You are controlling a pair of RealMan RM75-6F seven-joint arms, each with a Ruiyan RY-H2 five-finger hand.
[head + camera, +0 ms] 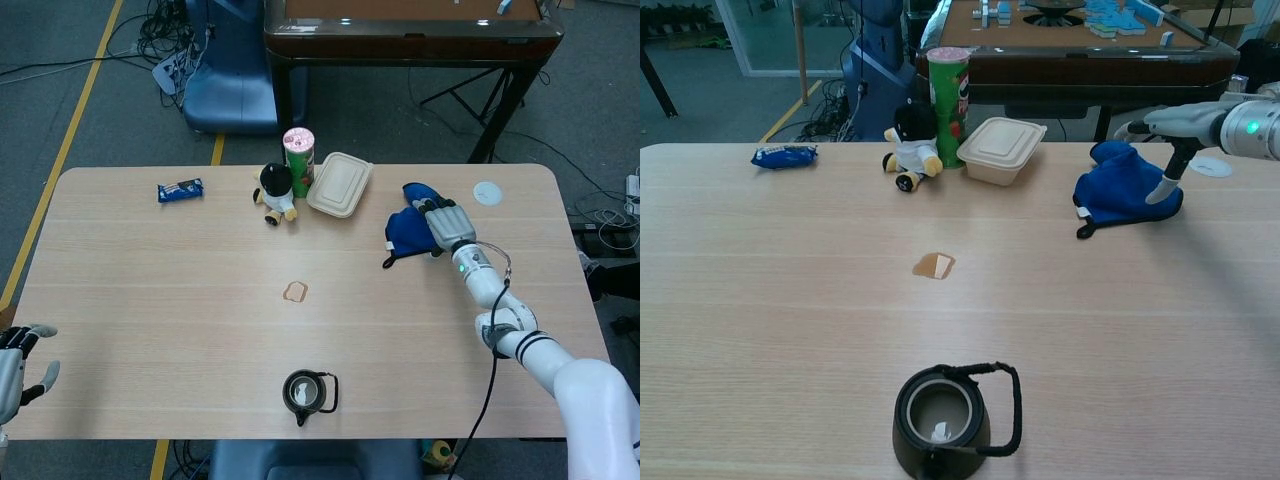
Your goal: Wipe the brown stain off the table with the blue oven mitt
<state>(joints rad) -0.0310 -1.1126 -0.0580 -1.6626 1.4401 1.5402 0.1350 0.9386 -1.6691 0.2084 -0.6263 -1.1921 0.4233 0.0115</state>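
Observation:
The blue oven mitt (408, 228) (1123, 194) lies flat on the table at the right, behind the middle. My right hand (446, 223) (1178, 124) hovers over its right part with fingers spread toward the left. Its thumb (1164, 186) points down and touches the mitt's right edge. The mitt is not gripped. The brown stain (295, 291) (934, 265) sits near the table's centre, well to the left of the mitt. At the front left corner of the table my left hand (14, 364) stays with fingers apart and nothing in it.
A black kettle (303, 392) (958, 408) stands near the front edge. Along the back stand a green chip can (299, 158), a plush toy (276, 191) and a beige lidded box (339, 184). A blue snack packet (180, 189) lies far left, and a white disc (487, 193) is to the right of the mitt.

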